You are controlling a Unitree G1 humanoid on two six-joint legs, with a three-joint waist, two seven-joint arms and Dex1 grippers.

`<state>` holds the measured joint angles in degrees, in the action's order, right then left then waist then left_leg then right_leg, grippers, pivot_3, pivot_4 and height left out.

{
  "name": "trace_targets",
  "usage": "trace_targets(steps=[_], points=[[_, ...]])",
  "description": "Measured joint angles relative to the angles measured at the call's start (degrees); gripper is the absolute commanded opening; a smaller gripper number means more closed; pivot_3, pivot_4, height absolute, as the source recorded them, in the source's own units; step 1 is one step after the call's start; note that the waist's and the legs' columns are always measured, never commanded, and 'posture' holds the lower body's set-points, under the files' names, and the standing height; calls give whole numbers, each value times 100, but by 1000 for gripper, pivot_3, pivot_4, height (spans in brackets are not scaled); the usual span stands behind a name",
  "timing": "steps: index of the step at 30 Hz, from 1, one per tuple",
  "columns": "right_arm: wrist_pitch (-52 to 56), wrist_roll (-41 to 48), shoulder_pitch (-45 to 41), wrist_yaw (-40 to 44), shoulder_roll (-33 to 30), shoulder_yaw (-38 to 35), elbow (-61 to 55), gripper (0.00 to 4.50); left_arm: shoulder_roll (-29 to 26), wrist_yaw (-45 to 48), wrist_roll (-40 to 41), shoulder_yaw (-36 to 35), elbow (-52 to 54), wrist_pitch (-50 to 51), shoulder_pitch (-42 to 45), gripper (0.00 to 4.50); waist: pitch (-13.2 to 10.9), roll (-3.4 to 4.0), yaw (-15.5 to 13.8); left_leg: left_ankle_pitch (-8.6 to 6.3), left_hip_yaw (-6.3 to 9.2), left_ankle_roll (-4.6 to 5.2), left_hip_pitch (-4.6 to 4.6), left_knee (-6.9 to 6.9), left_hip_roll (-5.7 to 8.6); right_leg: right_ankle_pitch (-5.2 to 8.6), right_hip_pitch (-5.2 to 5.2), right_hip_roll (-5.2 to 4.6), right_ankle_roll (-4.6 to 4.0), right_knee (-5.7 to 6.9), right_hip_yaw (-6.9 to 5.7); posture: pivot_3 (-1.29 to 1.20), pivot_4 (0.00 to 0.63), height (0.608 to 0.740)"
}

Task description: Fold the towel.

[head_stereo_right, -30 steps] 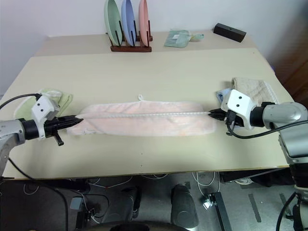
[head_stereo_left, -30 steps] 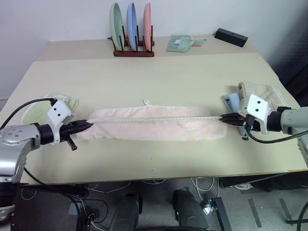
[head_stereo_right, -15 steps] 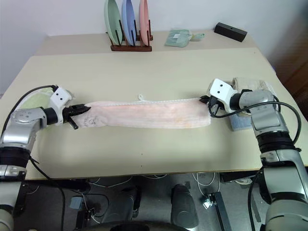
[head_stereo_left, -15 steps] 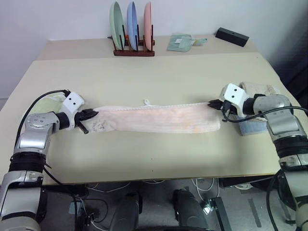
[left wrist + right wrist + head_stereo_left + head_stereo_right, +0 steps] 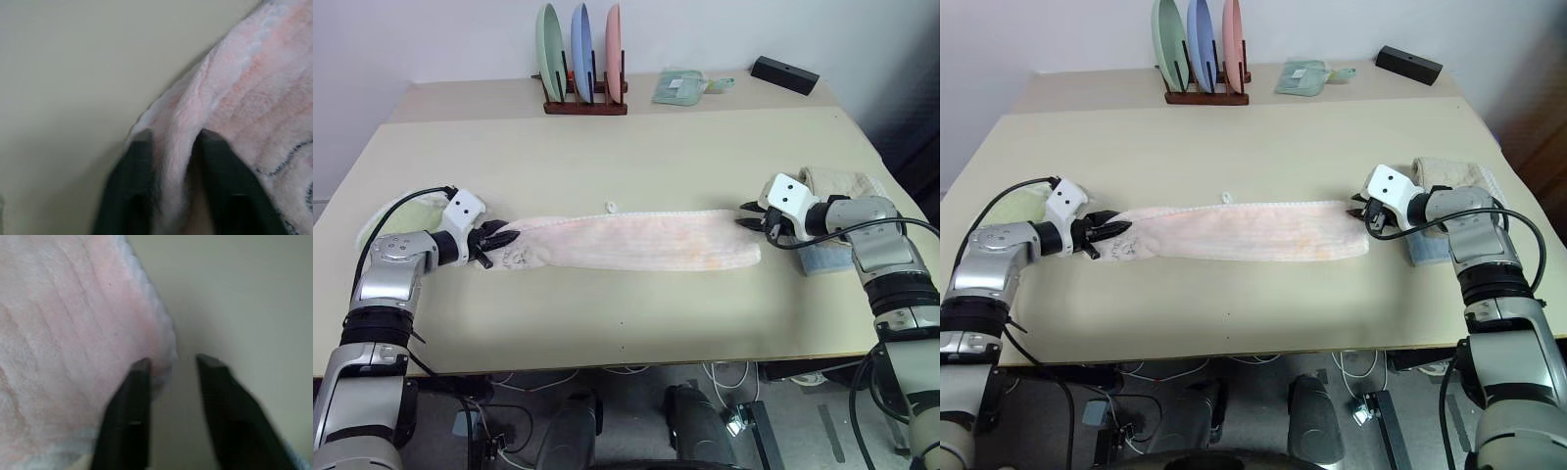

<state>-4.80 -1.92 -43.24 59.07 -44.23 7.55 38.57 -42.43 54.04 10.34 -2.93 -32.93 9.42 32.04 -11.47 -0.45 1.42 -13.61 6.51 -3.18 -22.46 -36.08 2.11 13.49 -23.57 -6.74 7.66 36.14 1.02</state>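
The towel (image 5: 631, 241) is lying as a long, narrow pink band across the middle of the frame, folded lengthwise on the beige table (image 5: 636, 157), with its white scalloped edging running along the upper side and a small dark embroidered mark near its left end. At the left end, the left gripper (image 5: 505, 237) is sitting with its black fingers parted; in the left wrist view a ridge of pink cloth is lying between them, not pinched tight. At the right end, the right gripper (image 5: 751, 215) is also standing with its fingers spread, and in the right wrist view one finger (image 5: 129, 406) is touching the towel's corner while the other is over bare table. A beige towel (image 5: 842, 182) is lying at the right edge, a light green towel (image 5: 396, 213) at the left edge, and a plate rack (image 5: 584, 100) is standing at the top centre.
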Motion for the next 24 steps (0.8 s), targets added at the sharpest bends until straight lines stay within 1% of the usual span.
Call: trace_targets(steps=[2, 3, 5, 9, 11, 15, 16, 18, 21, 24], points=[[53, -3, 22, -130, -8, -73, -37, 3815, 25, -117, 70, -133, 9, 51, 41, 3783, 0, 0, 0, 0, 0, 0, 0, 0, 0, 0, 0, 0, 0, 0, 0, 0, 150, 740], [61, -2, 88, -208, -43, -139, -155, 4401, 41, -180, 150, -239, 41, 108, 39, 3816, 0, 0, -1, 0, 1, 0, 0, 1, 0, 0, -1, 0, 0, 1, 0, 0, 150, 740], [114, 7, 290, -314, -195, -275, -436, 4462, 55, -277, 292, -429, 177, 245, 7, 3816, 0, 0, -4, 0, 1, 0, 0, 1, 0, 1, -1, -1, 1, 0, 1, 0, 150, 740], [888, 409, 1193, -474, -485, -964, -1923, 4462, 188, -620, 950, -1171, 907, 835, -307, 3816, 0, 0, -30, -1, 5, 1, -3, -2, 0, 1, 0, -2, 3, 1, 0, 0, 150, 740], [1543, 790, 1739, -485, -577, -1396, -2851, 4462, 200, -697, 1248, -1407, 1442, 1156, -565, 3816, 0, 0, -31, -1, 5, 1, -2, -3, 0, 1, 2, -2, 3, 2, 1, 0, 150, 740], [3399, 2081, 2906, -603, -546, -2458, -4845, 4462, 192, -618, 1599, -1555, 2664, 1583, -1354, 3816, 1, 0, -27, -2, 5, 3, 5, -1, -2, 1, 8, -2, 2, 1, 3, 0, 150, 740], [3907, 2490, 3207, -753, -386, -2775, -5382, 4462, 188, -577, 1615, -1493, 2979, 1640, -1520, 3816, 4, -5, -46, -2, 8, 3, 5, 0, -4, 2, 11, -2, 1, 0, 0, 0, 150, 740], [4834, 3247, 3742, -1175, 76, -3107, -6304, 4462, 185, -486, 1606, -1178, 3629, 1653, -1788, 3816, 14, -21, -66, -2, 9, 3, 7, -2, -4, 3, 17, -1, 0, -2, -1, 0, 150, 740], [5900, 4100, 4194, -1943, 810, -3179, -7054, 4462, 301, -343, 1604, -649, 4372, 1634, -1971, 3816, 15, -22, -86, -2, 4, 3, 3, -7, 0, 4, 20, -5, -4, -12, 4, 0, 150, 740], [6661, 4666, 4502, -2860, 1521, -3326, -7460, 4462, 559, -311, 1615, -192, 4905, 1624, -2019, 3816, 17, -26, -86, -2, 5, 3, 5, -6, 0, 14, 20, -5, -21, -11, 3, 0, 150, 740]])
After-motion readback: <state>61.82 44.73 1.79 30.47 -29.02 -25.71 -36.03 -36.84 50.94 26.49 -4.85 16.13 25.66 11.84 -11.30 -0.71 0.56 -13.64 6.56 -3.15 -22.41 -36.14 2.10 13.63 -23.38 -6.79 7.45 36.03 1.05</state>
